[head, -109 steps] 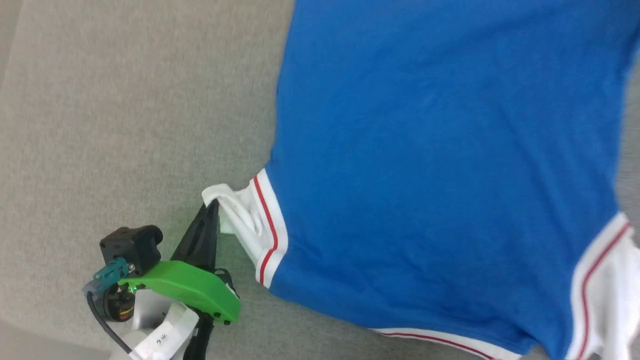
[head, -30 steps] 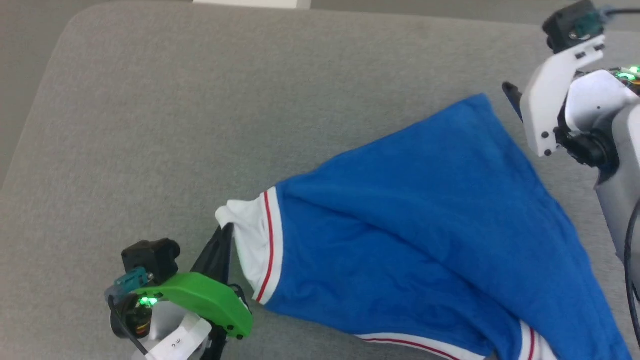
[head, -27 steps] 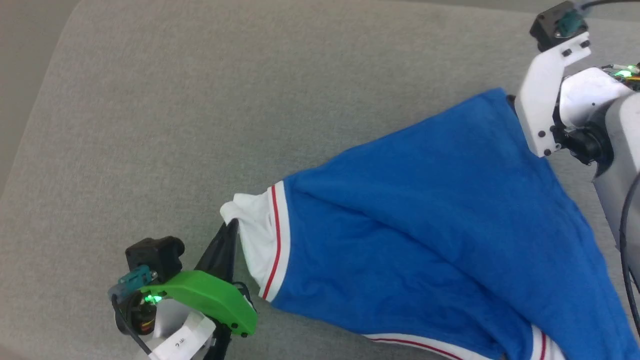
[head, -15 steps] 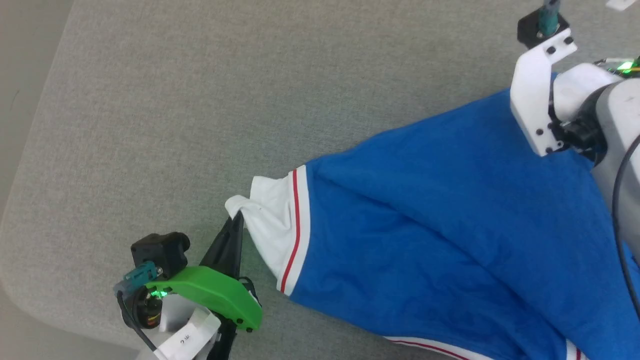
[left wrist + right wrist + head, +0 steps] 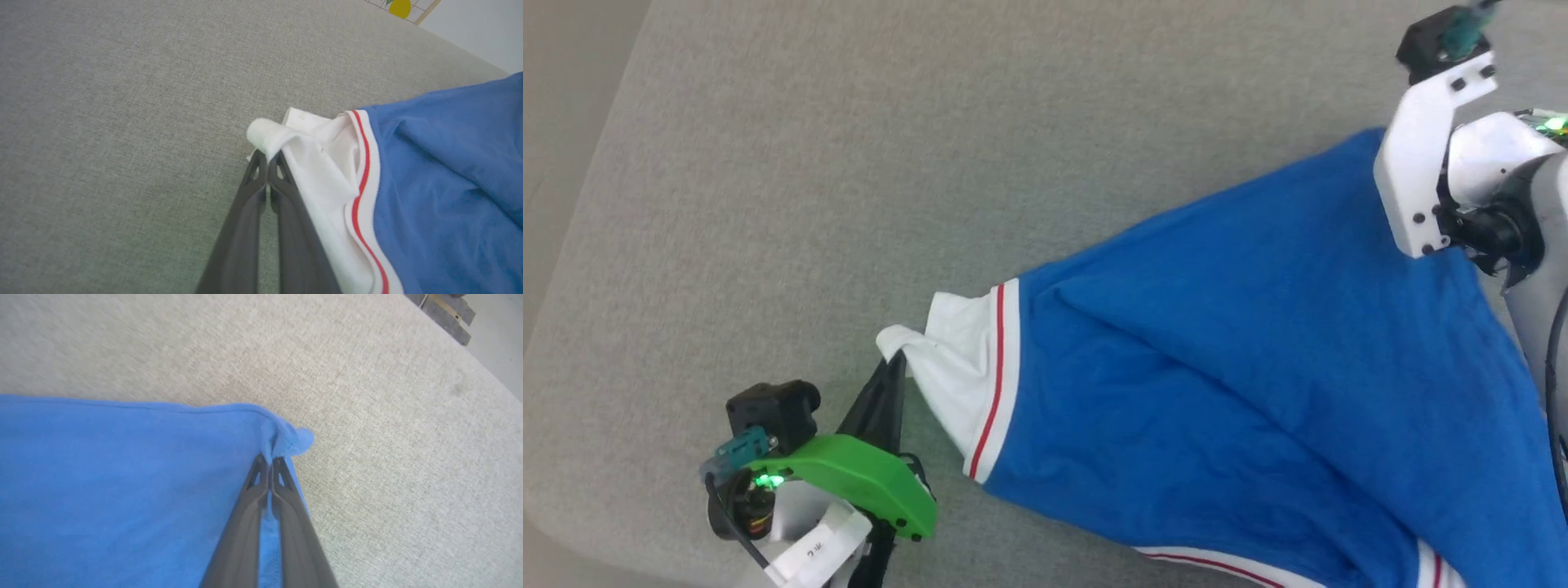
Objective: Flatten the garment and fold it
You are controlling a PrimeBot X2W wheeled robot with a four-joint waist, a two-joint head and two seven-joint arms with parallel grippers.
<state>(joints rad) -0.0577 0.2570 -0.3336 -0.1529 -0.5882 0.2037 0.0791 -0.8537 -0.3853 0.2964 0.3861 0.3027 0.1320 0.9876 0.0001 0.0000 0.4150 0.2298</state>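
our left claw [image 5: 267, 157] is pressed together on the rolled edge of the white sleeve [image 5: 956, 371], near and to the left in the head view. from that pinch the garment [image 5: 1217, 367] runs off to the right and farther away, a long blue band over the grey counter [image 5: 809, 163]. it ends at our right claw [image 5: 269, 459], whose fingers are closed tight on a blue corner [image 5: 292, 441] at the far right. so the cloth's long axis is the diagonal between our two claws, near-left to far-right, and each arm holds the end on its own side. between the grips the blue sags into a deep crease rather than a taut sheet, and a white, red-striped trim [image 5: 1201, 559] runs out at the near right. we judge that the next move turns on drawing the claws apart along that same diagonal before laying the panel flat. a pull off that line would likely twist the crease deeper.
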